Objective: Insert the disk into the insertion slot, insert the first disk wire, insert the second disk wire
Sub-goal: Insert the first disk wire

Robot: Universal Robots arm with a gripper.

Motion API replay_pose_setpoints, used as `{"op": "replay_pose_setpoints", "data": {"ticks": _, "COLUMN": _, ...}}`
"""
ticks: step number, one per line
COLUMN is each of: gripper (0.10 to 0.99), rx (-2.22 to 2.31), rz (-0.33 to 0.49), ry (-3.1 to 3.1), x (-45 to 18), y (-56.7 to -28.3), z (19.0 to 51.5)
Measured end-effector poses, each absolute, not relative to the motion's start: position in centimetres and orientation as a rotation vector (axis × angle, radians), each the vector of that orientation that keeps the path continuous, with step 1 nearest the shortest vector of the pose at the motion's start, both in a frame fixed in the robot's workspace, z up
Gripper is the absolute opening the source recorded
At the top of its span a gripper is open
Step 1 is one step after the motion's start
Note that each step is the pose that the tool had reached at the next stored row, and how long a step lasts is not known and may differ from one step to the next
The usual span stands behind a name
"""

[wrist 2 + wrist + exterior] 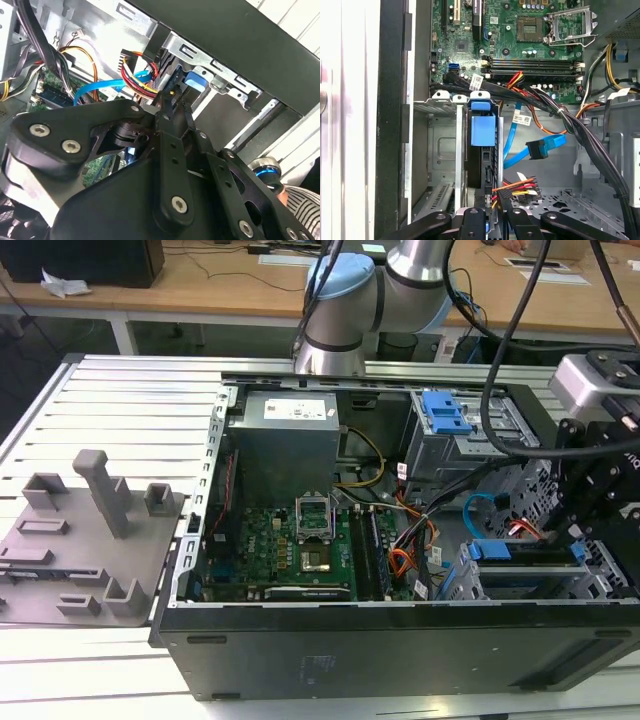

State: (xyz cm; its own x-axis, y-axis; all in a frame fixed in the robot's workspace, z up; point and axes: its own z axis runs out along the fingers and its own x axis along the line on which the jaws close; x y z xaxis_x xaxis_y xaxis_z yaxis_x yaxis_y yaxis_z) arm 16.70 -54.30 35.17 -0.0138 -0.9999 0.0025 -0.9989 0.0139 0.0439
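The disk stands in its bright blue frame inside the insertion slot, a silver sheet-metal cage at the case's corner on the exterior view's right. My gripper reaches down over that cage. Its fingers are partly open where the first disk wire, a red, yellow and black bundle, meets the disk's rear edge. The second disk wire, a light-blue flat cable, loops free beside the disk, its dark plug in the air.
A green motherboard fills the case's middle, with the grey power supply behind it. A grey cage with a blue latch sits beyond the disk. Thick black cables cross near the blue cable. A grey fixture plate lies outside the case.
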Motion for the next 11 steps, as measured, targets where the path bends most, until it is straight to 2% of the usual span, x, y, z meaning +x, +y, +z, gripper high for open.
{"op": "replay_pose_setpoints", "data": {"ticks": 11, "gripper": 0.243, "rx": 2.183, "rz": -0.046, "ry": -2.213, "x": 16.7, "y": -54.3, "z": 37.6}}
